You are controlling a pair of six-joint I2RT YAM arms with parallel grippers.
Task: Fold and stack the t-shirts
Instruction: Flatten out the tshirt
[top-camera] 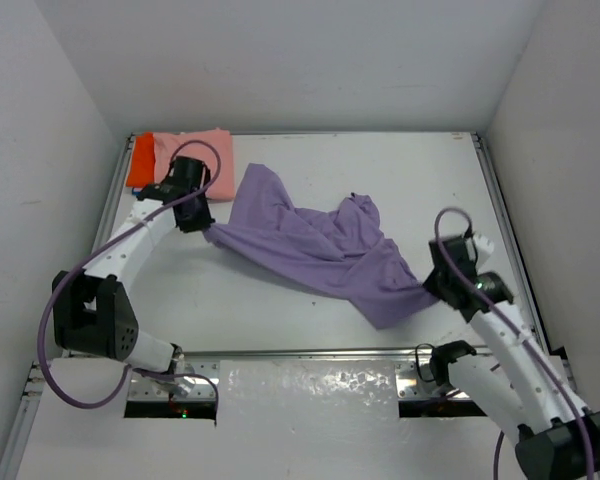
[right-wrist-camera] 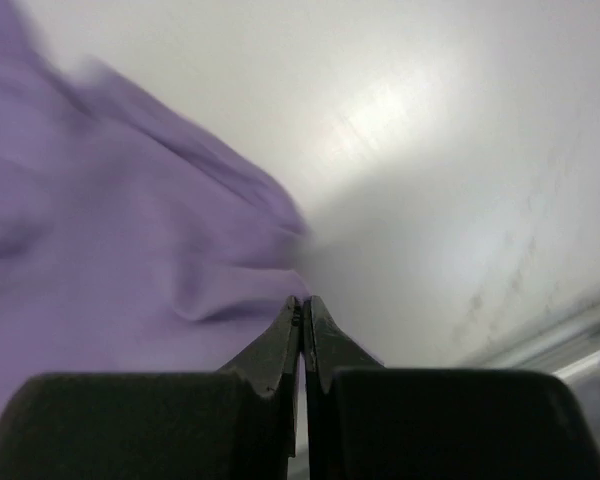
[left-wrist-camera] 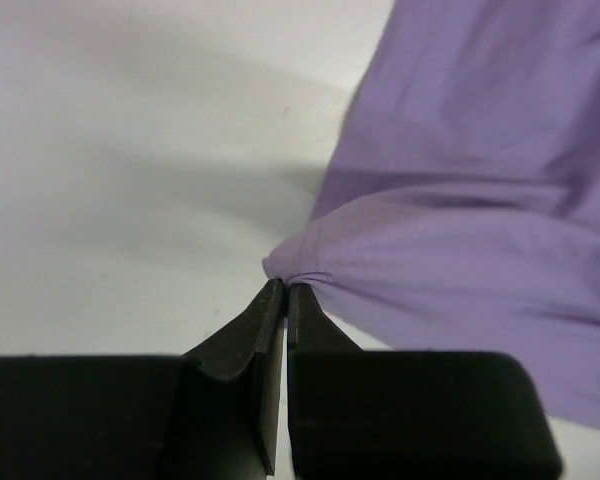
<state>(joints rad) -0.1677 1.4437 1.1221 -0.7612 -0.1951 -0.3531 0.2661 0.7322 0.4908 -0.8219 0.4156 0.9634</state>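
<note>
Looking down on a white surface (top-camera: 380,170) boxed in by plain white walls (top-camera: 280,60) on three sides, with a metal rail (top-camera: 310,352) running along its near edge. Up in the far left corner sits a folded pink t-shirt (top-camera: 195,145), and an orange t-shirt (top-camera: 140,160) peeks out on its left side. Right across the middle sprawls the purple t-shirt (top-camera: 320,245), rumpled and unfolded, stretched on a slant from far left to near right between the two arms. Over to the left pincer (top-camera: 209,231): its wrist view shows the black fingers (left-wrist-camera: 265,315) squeezed together with barely a sliver between them, and a small bunched nub of purple cloth caught at their tips, the rest of the shirt fanning away to the right above bare white. Now the right pincer (top-camera: 432,287), at the shirt's near right corner: here too the fingers (right-wrist-camera: 280,335) are pressed tight together, the purple fabric running up to their tips from the left, so it grips that corner, with white surface and a strip of rail off to the right.
</note>
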